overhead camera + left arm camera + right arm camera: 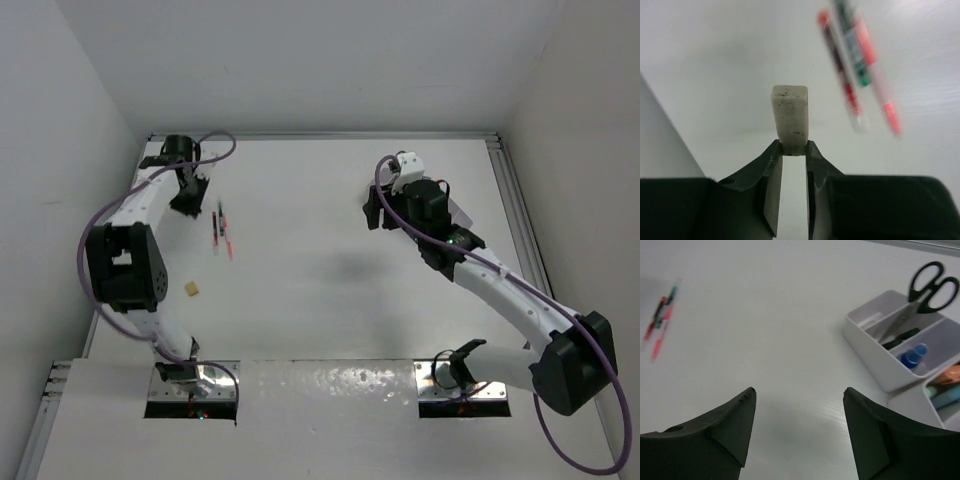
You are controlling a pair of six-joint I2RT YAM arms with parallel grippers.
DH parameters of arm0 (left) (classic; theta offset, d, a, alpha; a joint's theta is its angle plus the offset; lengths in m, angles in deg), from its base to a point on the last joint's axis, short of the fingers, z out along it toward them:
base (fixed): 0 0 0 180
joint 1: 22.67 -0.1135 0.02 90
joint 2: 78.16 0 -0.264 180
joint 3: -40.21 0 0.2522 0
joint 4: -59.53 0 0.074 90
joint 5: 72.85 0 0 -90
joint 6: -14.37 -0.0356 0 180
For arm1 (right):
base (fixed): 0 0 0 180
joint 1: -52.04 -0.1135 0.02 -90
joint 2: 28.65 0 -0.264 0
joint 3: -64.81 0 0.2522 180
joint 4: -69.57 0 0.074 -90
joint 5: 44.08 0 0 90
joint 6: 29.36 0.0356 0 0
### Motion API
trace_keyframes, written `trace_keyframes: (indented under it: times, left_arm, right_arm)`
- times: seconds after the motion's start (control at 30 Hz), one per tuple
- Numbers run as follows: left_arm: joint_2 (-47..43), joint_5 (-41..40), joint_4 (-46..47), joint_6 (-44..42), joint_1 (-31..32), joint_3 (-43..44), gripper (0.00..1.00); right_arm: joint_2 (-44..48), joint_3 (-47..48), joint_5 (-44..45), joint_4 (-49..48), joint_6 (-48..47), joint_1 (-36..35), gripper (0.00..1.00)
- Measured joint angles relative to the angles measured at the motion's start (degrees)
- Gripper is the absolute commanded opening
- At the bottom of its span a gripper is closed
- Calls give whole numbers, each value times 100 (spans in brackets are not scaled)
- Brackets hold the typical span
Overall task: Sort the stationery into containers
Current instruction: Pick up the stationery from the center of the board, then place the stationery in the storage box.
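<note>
My left gripper (792, 146) is shut on a small white eraser (790, 117), whose base is pinched between the fingertips and which stands upright. In the top view this gripper (187, 198) is at the table's far left. Just right of it lie two thin red pens (222, 230) and a green one between them; they are blurred in the left wrist view (856, 65). A second small eraser (191, 288) lies nearer the front. My right gripper (797, 395) hangs open and empty over bare table. The white containers (867, 345) hold black-handled scissors (927, 285) and a blue-capped bottle (912, 357).
The right arm (500, 290) covers most of the containers in the top view. Orange and pale green items (947, 385) sit in a nearer compartment, and a black item (900, 337) lies beside the scissors. White walls close in the table on three sides.
</note>
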Motion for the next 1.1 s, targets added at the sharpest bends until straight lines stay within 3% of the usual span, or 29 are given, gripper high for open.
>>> trace_keyframes:
  times: [0.1,0.2,0.3,0.37,0.77,1.1]
  left_arm:
    - [-896,234,361,-98,614,374,0]
    - [-1543,490,699,-328,1738,706,0]
    - [-1641,868,780,-551,2787,973,0]
    - [-1554,1095,691,-667,3139,1001,0]
    - [-1180,1012,254,-824,3838,1012,0]
    - [-1180,1178,240,-682,3788,1093,0]
  right_arm:
    - [-4,247,-807,284,140,179,70]
    - [-72,509,-1799,227,522,308,69]
    - [-264,732,-2518,-256,1047,247,68]
    - [-439,833,-2778,-588,1316,83,67]
    - [-1344,688,-3206,-2011,2739,-208,55]
    - [-1637,638,-3244,-2470,3067,-251,44]
